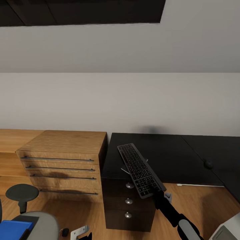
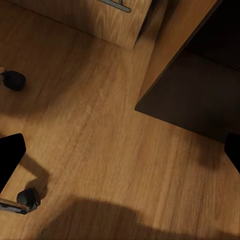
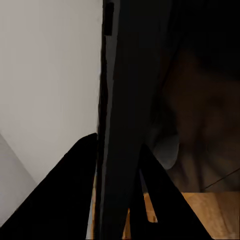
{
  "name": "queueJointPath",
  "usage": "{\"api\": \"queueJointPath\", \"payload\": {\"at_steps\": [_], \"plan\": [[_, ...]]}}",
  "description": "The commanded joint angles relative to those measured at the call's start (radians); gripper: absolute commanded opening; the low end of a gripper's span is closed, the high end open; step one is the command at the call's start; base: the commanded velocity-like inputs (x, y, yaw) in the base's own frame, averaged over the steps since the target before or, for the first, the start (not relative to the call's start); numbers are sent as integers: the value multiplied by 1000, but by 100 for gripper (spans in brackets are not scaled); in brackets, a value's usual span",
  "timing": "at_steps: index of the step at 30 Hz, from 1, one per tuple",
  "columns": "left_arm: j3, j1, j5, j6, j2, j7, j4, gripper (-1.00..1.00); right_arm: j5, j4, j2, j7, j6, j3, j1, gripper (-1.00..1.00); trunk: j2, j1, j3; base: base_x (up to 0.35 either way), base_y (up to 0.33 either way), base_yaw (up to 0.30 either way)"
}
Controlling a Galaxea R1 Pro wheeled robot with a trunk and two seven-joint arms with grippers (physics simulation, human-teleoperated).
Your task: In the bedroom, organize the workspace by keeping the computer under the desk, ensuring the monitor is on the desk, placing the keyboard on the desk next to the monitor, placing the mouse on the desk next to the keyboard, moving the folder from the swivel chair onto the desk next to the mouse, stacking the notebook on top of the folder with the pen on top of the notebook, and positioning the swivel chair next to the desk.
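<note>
The keyboard (image 1: 140,170) is pinched at its near end by the right tool (image 1: 159,192), and it is carried in the air above the near left corner of the bench (image 1: 173,156). In the right wrist view the two dark fingers (image 3: 70,195) are pressed on both faces of the thin black slab (image 3: 125,125), so the grip is closed on the keyboard. The long axis runs from the tool away to the far left, and the far end is raised, so the board is tilted and not flat. Under it lies the glossy black top, and below that the black drawer unit (image 1: 128,206) with round silver knobs.

The coming move is judged to depend on this: the free bench surface lies to the right and far from the held end, so the board must be carried further over the top and turned level before it is put down. The right arm is the nearer one.

The left tool (image 1: 80,231) is seen at the lower edge of the head view, low near the wood floor (image 2: 100,130); whether it is spread cannot be told. The mouse (image 1: 208,163), a small rounded dark shape, rests on the bench at the right. The blue folder (image 1: 15,229) lies flat on the grey chair (image 1: 43,221) at the near left. A light wood chest (image 1: 63,163) with long bar handles stands just beside the bench.
</note>
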Motion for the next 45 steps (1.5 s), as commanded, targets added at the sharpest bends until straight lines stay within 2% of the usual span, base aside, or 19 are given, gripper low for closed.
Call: {"api": "queueJointPath", "payload": {"at_steps": [1,12,45], "plan": [[1,0,7,-3,-1,1,0,100,-6,1,-1,-2,5,2,0,-100,0,0,-1,0,0,0],[1,0,7,-3,-1,1,0,100,-6,0,-1,-2,4,3,0,-100,0,0,-1,0,0,0],[1,0,6,-2,-1,1,2,100,-5,-10,-18,-6,7,0,0,-100,231,-127,102,0,0,0]]}}
